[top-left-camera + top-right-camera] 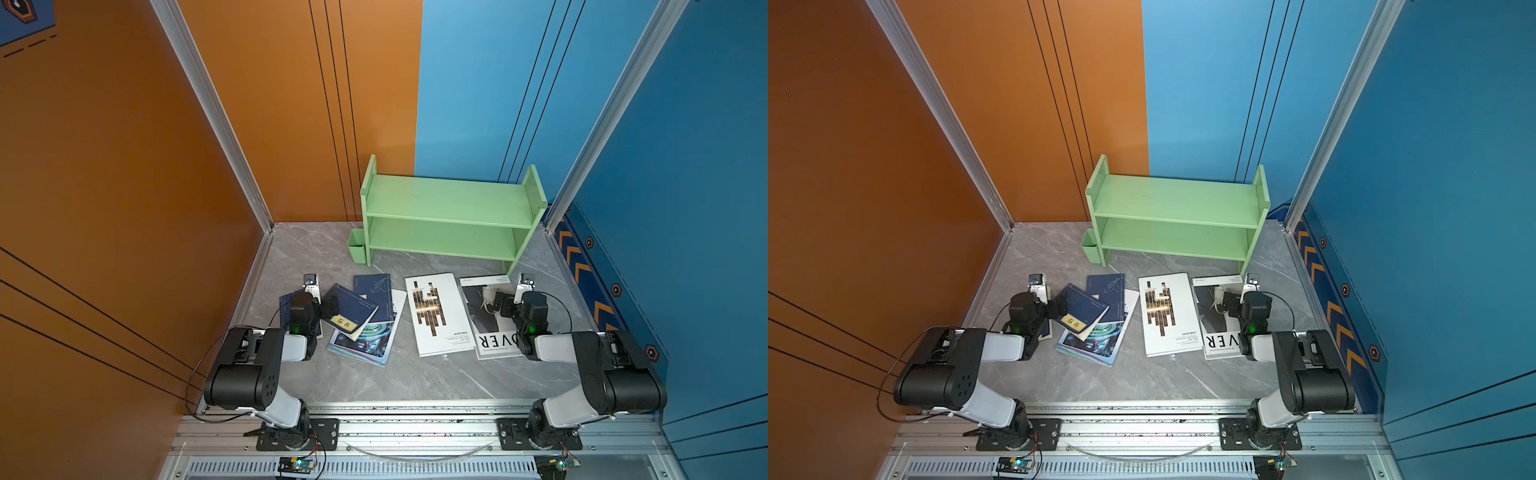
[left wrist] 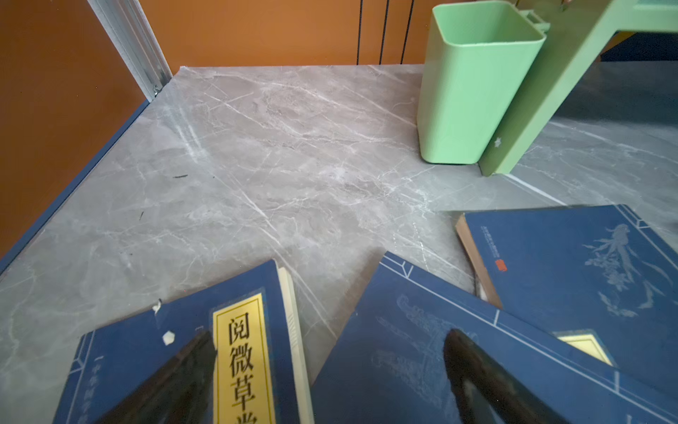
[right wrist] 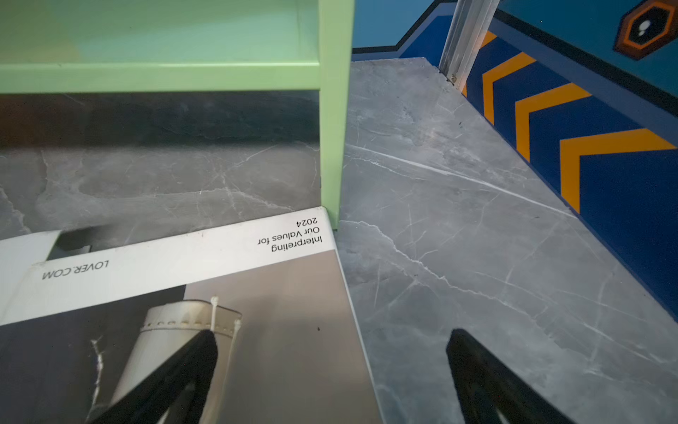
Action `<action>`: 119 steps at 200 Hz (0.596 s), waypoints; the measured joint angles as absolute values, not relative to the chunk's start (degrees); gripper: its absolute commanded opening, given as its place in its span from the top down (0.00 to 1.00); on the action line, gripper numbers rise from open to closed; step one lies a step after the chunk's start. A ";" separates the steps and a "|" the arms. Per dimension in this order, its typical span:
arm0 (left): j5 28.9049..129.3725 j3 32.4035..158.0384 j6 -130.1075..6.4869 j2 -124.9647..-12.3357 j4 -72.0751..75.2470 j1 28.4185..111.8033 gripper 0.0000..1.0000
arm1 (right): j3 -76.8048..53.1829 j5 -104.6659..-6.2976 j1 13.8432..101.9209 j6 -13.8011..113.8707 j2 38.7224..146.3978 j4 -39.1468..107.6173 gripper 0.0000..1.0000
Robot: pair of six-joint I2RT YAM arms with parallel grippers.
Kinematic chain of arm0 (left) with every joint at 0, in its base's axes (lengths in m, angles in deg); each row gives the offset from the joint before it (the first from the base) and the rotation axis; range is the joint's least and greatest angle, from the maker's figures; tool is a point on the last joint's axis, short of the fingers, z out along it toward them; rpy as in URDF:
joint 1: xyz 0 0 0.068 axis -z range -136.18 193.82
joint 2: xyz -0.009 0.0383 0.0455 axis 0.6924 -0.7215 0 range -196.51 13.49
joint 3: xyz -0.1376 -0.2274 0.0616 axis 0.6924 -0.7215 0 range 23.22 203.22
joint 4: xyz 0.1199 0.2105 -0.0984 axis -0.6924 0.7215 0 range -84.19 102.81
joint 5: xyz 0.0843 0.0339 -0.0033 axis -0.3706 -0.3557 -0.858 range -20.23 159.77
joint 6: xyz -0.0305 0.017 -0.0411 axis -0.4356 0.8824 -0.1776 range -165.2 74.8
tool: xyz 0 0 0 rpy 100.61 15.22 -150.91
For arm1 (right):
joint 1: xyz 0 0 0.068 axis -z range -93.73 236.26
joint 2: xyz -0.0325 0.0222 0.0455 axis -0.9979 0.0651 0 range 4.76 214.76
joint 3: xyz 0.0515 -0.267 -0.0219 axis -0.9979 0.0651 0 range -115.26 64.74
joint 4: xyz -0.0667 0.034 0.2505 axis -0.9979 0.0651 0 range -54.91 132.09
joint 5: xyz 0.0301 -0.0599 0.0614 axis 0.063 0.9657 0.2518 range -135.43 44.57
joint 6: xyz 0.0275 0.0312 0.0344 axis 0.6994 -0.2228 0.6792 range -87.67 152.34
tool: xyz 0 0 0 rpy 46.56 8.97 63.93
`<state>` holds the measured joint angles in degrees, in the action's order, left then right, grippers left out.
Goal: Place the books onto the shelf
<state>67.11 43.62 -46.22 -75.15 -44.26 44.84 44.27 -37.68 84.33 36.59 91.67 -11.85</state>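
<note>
Shelf (image 1: pixel 453 208) is bare with the books (image 1: pixel 434 316) flat on the table (image 1: pixel 415 374) just in front, so both arms hang low, jaws spread and empty: left gripper (image 2: pixel 332 337) over the navy books (image 1: pixel 353 307), right gripper (image 3: pixel 333 334) straddling the edge of the LOVER book (image 3: pixel 257 293), maybe touching it.

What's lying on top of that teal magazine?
A navy book with a yellow label lies across the magazine; a second navy book overlaps its far end. Whatever lies between or beneath them is hidden.
</note>
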 measured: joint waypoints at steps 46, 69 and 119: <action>67.70 43.65 -45.32 -75.15 -44.98 44.55 0.02 | 44.16 -37.68 84.33 36.56 91.78 -12.60 0.00; 67.79 43.76 -45.11 -75.19 -45.37 44.51 0.02 | 44.16 -37.68 84.33 36.54 91.78 -12.79 0.00; 67.94 43.95 -44.97 -75.37 -45.79 44.51 0.02 | 43.97 -37.68 84.33 36.52 91.78 -13.49 0.00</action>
